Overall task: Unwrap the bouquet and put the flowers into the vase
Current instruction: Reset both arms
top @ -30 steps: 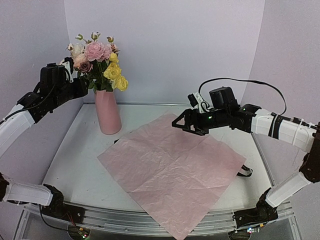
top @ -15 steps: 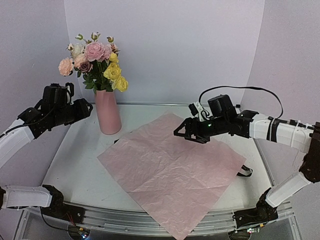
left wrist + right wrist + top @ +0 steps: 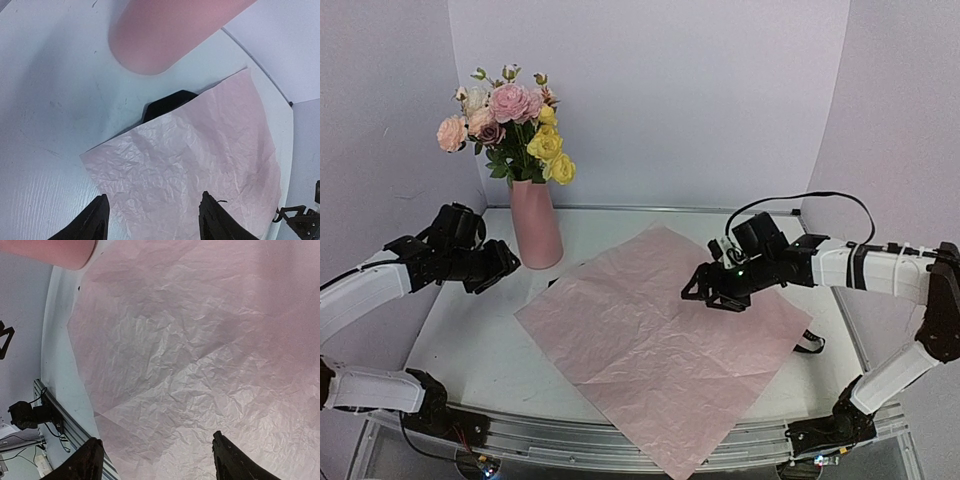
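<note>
Holding nothing, my left hand [image 3: 500, 272] hangs spread apart beside the vase [image 3: 536, 225], because the flowers [image 3: 515, 125] stand in it; my right hand [image 3: 712, 298], spread too, hovers above the paper [image 3: 660, 345].

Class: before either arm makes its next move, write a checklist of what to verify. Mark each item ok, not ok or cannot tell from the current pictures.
1. Flowers seated in the vase: ok.
2. Vase upright on the table: ok.
3. Left gripper apart from the vase, fingers open, nothing held: ok.
4. Right gripper over the paper sheet, fingers open, nothing held: ok.
5. Paper sheet spread flat, no stems on it: ok.
6. Dark object under the sheet's edge near the vase is the ribbon: cannot tell.
</note>
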Robot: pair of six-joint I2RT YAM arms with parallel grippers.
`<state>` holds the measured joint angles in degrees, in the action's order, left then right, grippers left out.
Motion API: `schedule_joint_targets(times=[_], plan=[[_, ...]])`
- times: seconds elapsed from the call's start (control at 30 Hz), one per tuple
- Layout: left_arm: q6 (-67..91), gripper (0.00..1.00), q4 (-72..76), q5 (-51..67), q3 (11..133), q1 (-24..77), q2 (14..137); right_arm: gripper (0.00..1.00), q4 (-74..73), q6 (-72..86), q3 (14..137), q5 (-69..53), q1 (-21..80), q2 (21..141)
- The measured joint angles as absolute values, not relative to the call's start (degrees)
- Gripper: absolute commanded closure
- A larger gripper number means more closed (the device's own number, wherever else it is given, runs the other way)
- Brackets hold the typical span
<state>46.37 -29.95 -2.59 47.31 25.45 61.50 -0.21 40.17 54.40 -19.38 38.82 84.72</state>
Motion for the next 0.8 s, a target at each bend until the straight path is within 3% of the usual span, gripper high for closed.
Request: schedule_joint_targets(times=[0.43, 0.67, 0.8], plan=[[52.4, 0.36, -30.0, -3.3, 41.8, 25.5, 69.2, 0.25, -3.1, 41.9, 51.3, -17.3, 38.5, 85.1], [52.4, 0.27, -30.0, -3.8, 41.9, 25.5, 76.2, 0.24, -4.1, 42.3, 50.6, -16.6, 38.5, 84.6], [51.9, 0.21, -30.0, -2.4, 41.9, 25.5, 80.7, 0.13, -6.6, 42.3, 50.5, -14.3, 38.5, 83.1]])
